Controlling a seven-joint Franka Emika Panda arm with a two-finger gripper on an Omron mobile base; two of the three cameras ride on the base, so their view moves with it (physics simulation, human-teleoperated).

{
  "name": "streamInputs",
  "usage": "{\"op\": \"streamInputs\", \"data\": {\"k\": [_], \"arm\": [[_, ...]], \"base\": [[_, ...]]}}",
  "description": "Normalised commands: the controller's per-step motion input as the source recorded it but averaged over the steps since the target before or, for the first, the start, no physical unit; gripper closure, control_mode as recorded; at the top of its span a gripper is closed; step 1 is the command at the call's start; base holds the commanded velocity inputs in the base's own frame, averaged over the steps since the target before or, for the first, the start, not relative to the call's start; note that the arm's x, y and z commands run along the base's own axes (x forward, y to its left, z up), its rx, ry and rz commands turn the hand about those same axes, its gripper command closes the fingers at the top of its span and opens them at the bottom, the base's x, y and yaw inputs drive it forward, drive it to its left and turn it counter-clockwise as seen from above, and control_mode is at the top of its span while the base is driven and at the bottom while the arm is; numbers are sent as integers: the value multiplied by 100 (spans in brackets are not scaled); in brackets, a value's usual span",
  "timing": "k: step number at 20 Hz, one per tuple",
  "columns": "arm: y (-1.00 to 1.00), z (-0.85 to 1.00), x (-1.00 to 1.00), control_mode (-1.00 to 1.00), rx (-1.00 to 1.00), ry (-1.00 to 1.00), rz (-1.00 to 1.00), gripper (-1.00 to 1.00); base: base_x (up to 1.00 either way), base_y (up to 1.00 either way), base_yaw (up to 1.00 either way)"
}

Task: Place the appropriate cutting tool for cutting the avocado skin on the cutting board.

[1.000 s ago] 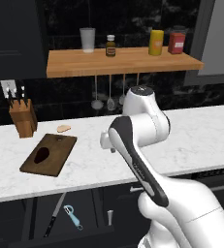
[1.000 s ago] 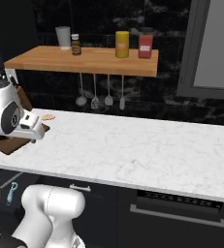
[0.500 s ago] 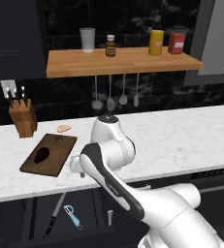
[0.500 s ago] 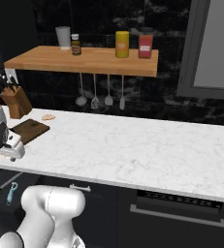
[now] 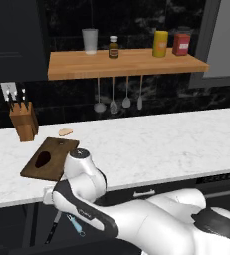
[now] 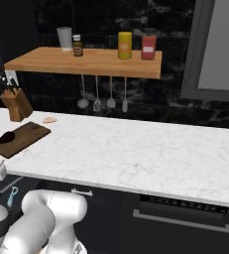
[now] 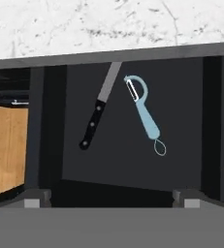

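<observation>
The knife (image 7: 98,110), black handle and narrow silver blade, lies in a dark open drawer below the counter edge, its blade end under the counter lip; it also shows as the knife (image 5: 53,230). My gripper (image 7: 111,202) hangs above it, open, with nothing between the widely spread fingertips (image 7: 36,198). The dark-brown cutting board (image 5: 57,149) lies on the white counter at the left, with the maroon avocado (image 5: 44,159) on its near half. From the other side I see the cutting board (image 6: 26,135) and the avocado (image 6: 6,137).
A light-blue peeler (image 7: 145,115) lies just right of the knife in the drawer. A tan knife block (image 5: 24,121) and a small flat tan piece (image 5: 65,132) sit behind the board. A wooden shelf (image 5: 126,62) with jars and hanging utensils (image 5: 119,102) runs above.
The arm has swung from above the counter down and to the left, so the hand now sits low in front of the counter edge over the drawer.
</observation>
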Motion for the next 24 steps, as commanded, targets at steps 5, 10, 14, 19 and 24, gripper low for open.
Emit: {"op": "streamInputs", "data": {"k": [5,10,14,19,24], "arm": [[59,-48,-3,-100,-1,15,0,-100],[4,-52,-13,-100,0,6,0,-100],[7,-54,0,-100,-3,7,0,-100],[2,-42,0,-100,-3,1,0,-100],[0,-25,0,-100,-1,3,0,-100]], "base": [[0,0,0],[0,0,0],[0,0,0],[0,0,0],[0,0,0]]}}
